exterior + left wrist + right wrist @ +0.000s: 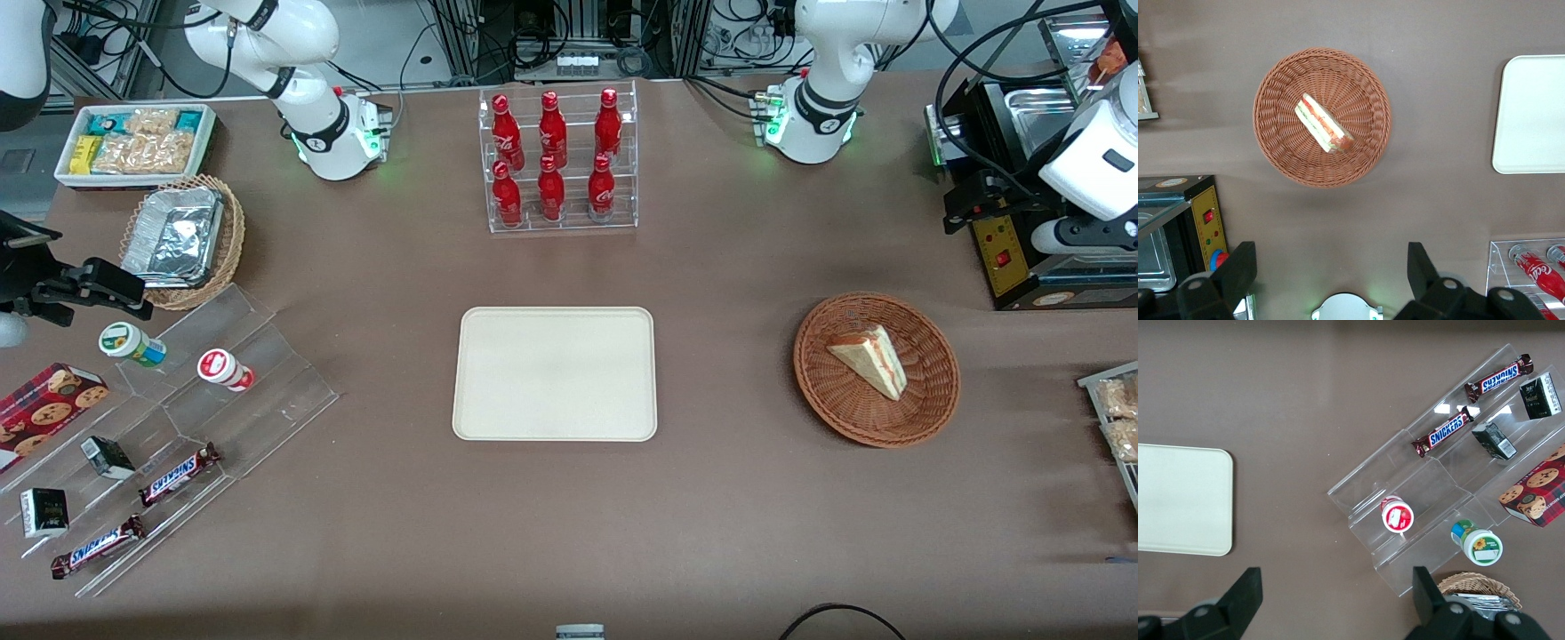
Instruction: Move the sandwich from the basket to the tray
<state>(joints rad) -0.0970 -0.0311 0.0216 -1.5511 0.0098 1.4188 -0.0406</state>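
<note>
Lies in round reddish-brown wicker basket [876, 369]: pale triangular sandwich [869, 359]. Only wrist view shows green filling and, high above, left arm's tool [1331, 273], wide open, apparently empty. Cream rectangular tray [555, 373] well apart.

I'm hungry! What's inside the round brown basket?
One sandwich lies inside the basket, a bread wedge with red and green filling. What is under it is covered. The gripper hangs high above the table, fingers open, nothing held.

End effector [1331, 273] hangs high, facing down; fingers [1238, 270] spread wide.
</note>
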